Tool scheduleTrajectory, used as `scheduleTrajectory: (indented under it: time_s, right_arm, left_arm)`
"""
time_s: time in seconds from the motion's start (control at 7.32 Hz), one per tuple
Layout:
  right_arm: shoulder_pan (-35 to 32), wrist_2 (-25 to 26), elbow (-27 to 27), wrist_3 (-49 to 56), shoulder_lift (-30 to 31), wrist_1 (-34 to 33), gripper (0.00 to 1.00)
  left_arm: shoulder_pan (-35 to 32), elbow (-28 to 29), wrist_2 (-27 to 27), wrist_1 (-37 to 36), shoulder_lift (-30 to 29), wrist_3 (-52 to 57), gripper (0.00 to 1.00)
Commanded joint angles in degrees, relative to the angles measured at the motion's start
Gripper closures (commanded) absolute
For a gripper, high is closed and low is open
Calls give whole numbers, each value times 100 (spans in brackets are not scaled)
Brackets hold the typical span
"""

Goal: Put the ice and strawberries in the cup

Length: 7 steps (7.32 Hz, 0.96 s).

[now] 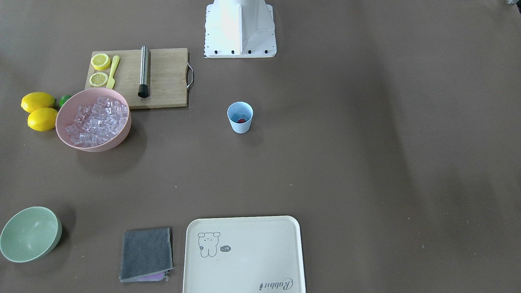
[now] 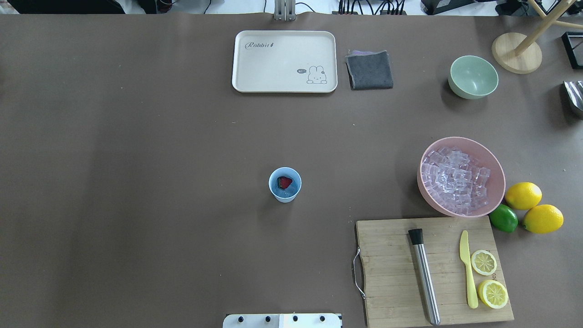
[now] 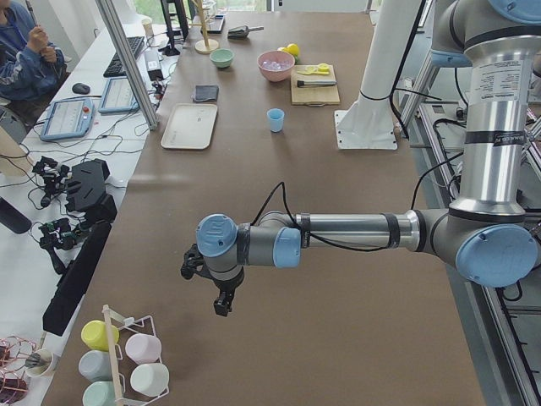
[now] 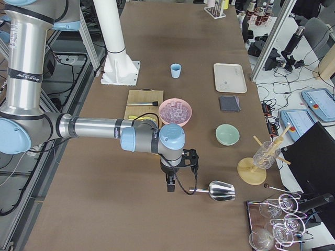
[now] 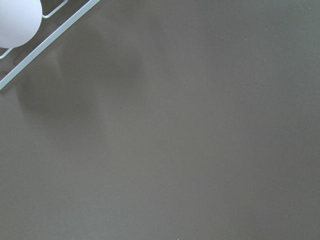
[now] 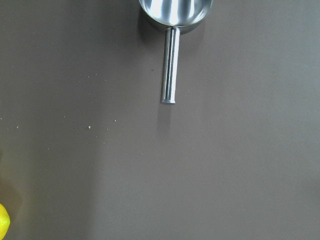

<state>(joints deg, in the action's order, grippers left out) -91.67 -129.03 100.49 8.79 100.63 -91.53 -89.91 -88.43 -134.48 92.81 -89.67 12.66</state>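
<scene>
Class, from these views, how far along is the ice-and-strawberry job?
Done: the small light-blue plastic cup holds a red strawberry and seemingly clear ice. In hand: nothing; the steel scoop lies on the table. Left: apparently nothing.

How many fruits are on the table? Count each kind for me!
Whole lemons: 2
Cut lemon halves: 2
Lime: 1
Strawberry: 1
Total: 6
</scene>
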Motion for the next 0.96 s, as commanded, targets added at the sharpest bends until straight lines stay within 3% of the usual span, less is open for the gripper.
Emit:
scheduleTrajectory:
  time_s: [0.0, 0.82]
  right_arm:
    - [0, 1, -11, -9, 1, 4, 0]
    - [0, 9, 6, -167, 1, 4, 0]
  left_arm:
    - [0, 28, -8, 0, -7, 0, 2]
    - [-9, -34, -8, -8, 2, 18, 2]
